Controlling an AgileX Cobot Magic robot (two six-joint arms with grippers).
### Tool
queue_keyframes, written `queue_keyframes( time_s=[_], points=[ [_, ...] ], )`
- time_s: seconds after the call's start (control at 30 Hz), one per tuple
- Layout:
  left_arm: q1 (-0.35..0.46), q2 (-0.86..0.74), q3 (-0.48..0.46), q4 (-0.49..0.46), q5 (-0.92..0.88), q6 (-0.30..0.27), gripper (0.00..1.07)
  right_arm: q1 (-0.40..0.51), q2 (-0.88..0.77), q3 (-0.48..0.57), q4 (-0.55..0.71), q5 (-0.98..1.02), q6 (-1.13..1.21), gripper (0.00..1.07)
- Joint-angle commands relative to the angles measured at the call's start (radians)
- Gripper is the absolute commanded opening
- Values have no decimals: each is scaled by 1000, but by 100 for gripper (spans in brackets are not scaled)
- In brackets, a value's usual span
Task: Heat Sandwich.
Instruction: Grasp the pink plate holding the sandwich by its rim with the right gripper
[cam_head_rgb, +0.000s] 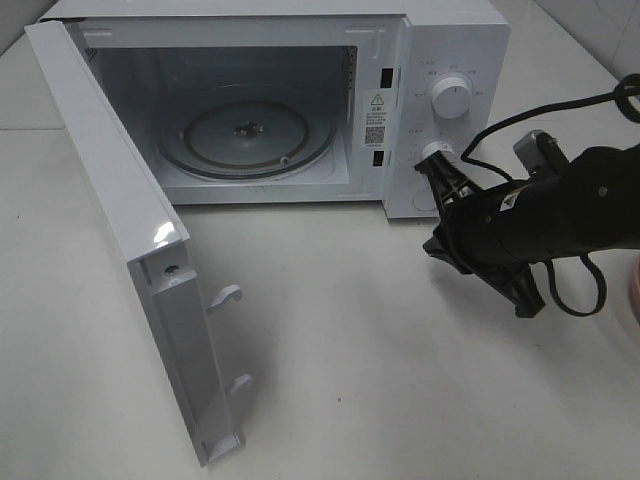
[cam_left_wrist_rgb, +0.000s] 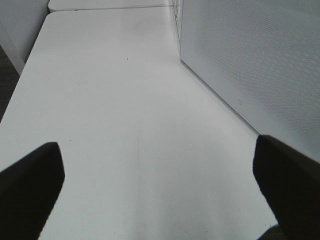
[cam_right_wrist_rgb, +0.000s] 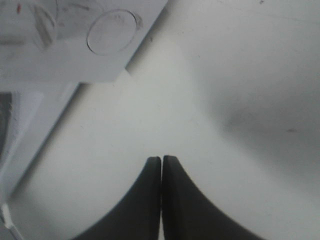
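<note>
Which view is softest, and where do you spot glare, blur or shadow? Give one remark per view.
Exterior high: sharp, with a glare spot on the door edge. Left wrist: table fairly sharp, left gripper a pair of dark blurs. Right wrist: softest, the microwave out of focus, a broad shadow on the table.

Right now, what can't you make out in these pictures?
Sandwich: in no view.
Pink plate: overhead view, cut off by the right edge.
Lower knob: overhead view, partly covered by the right claw; markings too small.
Left claw: wrist view shows only its two tips; outside the overhead view.
</note>
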Motion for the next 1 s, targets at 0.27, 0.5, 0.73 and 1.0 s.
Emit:
queue_keyframes(
  time_s=[0.27,0.5,0.73,1.0],
  points=[
    [1,-29,4,-4,-12,-3,98,-4,-120,3,-35,288,-671,6],
    [1,-29,4,-4,-12,-3,98,-4,-219,3,-182,423,-804,8],
    [1,-29,4,-4,-12,-3,98,-4,-289,3,-388,584,-804,11],
    [1,-29,4,-4,-12,-3,98,-36,-324,3,-490,700,-793,14]
  ],
)
